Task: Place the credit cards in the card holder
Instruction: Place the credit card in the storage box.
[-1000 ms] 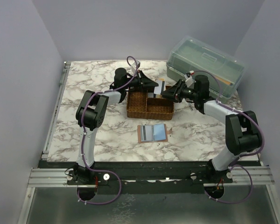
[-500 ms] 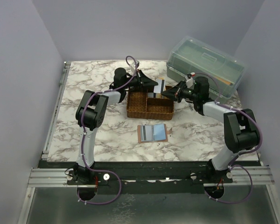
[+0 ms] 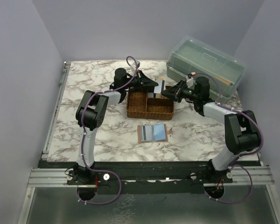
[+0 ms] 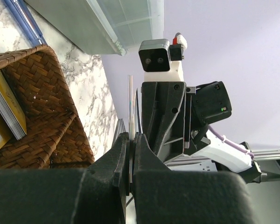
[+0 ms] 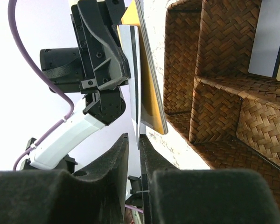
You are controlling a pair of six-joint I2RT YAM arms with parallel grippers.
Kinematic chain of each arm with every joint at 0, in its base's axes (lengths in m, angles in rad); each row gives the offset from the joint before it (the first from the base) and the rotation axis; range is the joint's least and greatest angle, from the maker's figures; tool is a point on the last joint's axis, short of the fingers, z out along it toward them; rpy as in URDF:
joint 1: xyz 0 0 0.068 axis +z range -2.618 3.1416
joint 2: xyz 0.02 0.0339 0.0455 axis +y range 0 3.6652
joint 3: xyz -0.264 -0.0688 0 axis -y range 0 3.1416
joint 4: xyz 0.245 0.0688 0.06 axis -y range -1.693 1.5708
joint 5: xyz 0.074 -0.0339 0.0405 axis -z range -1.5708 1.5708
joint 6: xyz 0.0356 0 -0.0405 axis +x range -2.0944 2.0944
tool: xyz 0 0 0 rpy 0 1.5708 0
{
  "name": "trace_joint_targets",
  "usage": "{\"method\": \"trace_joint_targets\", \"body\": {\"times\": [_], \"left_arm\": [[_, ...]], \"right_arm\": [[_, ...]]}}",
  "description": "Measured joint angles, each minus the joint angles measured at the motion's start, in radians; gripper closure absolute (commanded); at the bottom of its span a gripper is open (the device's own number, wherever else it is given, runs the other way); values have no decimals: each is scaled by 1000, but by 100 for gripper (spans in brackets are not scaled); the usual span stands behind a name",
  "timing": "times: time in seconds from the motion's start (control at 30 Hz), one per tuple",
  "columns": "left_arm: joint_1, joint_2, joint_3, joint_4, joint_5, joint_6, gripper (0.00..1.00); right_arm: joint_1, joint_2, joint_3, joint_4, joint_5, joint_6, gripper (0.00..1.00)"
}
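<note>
Left pincer (image 4: 131, 140): clamped on one side of a small stack of credit cards (image 5: 147, 79), grey-white and yellow, held roughly flat, face up, over the far rim of the woven tray (image 3: 147, 113).
Right pincer (image 5: 134, 145): narrow, facing the left one, with the free edge of the grey-white card in the slot between its fingers; whether it pinches cannot be told.
Spare cards (image 5: 266, 37): lying inside a tray compartment.
Card holder (image 3: 152, 133): tan, lying open and flat on the marbled desk (image 3: 93, 79), just in front of the tray.
Green box (image 3: 205, 63): translucent, far right corner.
Blue pen (image 4: 21, 18): beside the box.
</note>
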Motion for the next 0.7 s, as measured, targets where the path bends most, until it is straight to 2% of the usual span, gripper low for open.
{"method": "trace_joint_targets", "body": {"times": [0.4, 0.6, 0.7], "left_arm": [[0, 0, -11, 0, 1, 4, 100], [0, 0, -17, 0, -1, 4, 100], [1, 0, -17, 0, -8, 4, 100]], "right_arm": [[0, -16, 1, -52, 27, -35, 81], [0, -11, 22, -56, 27, -35, 85], [0, 0, 34, -61, 26, -38, 82]]}}
